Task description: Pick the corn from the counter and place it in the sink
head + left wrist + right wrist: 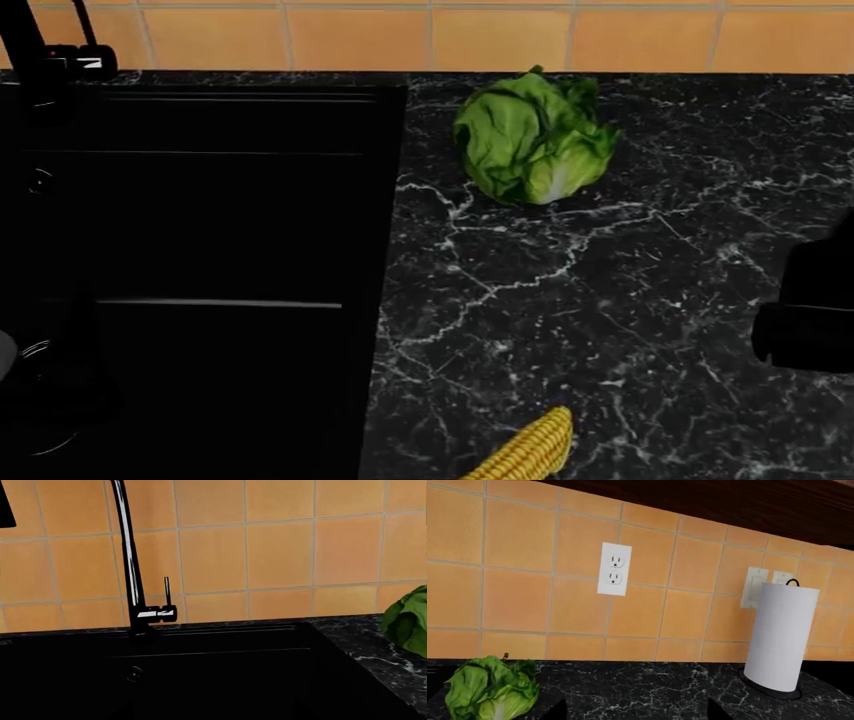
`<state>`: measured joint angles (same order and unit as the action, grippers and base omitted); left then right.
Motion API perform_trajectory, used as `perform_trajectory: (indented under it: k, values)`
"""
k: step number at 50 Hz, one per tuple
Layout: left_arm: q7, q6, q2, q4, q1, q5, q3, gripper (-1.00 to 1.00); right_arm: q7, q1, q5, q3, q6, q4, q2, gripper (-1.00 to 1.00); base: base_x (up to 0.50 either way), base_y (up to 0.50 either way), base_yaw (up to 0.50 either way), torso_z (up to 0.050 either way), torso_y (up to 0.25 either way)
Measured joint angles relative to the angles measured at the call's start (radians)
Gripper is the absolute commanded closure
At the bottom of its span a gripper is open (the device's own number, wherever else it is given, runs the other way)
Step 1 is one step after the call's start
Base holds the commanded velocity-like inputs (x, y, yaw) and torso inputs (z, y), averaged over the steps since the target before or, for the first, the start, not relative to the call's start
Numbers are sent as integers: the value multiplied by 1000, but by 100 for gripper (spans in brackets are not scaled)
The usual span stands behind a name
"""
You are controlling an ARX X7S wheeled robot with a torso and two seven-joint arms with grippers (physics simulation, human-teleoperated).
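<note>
The yellow corn (525,455) lies tilted on the black veined surface (601,300) at the frame's bottom edge, partly cut off. The glossy black sink (200,200) fills the left side, just beside it.

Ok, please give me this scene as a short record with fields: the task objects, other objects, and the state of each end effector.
corn: lying on the counter at the near edge of the head view, partly cut off
counter: black marble look, white veins
sink: black basin left of the corn, no corn inside
faucet: black, at the sink's back edge
lettuce: on the counter near the tiled wall
paper towel roll: upright on its holder
left end effector: partly in view at the head view's left edge
right end effector: state cannot be told
</note>
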<state>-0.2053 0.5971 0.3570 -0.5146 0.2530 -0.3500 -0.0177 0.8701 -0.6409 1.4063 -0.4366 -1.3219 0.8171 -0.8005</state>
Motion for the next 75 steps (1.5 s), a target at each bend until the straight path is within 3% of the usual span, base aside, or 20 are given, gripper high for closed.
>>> perform_trajectory:
  k: [17, 30, 45, 56, 75]
  values:
    - [19, 46, 15, -18, 27, -20, -38, -100, 9, 9, 10, -8, 20, -1, -8, -100, 0, 15, 0, 0, 0]
    - [63, 240, 10, -88, 153, -102, -153, -100, -28, 23, -29, 3, 46, -7, -4, -100, 0, 0, 0, 0, 0]
    - [36, 569, -114, -240, 339, -287, -251, -100, -88, 60, -98, 15, 86, -15, 6, -100, 0, 0, 0, 0, 0]
    - [-21, 730, -234, -287, 426, -389, -296, -100, -115, 86, -132, 21, 108, -22, 10, -100, 0, 0, 0, 0, 0]
    - [-122, 818, -316, -184, 490, -469, -382, -100, -118, 90, -152, 49, 125, -30, 20, -100, 0, 0, 0, 0, 0]
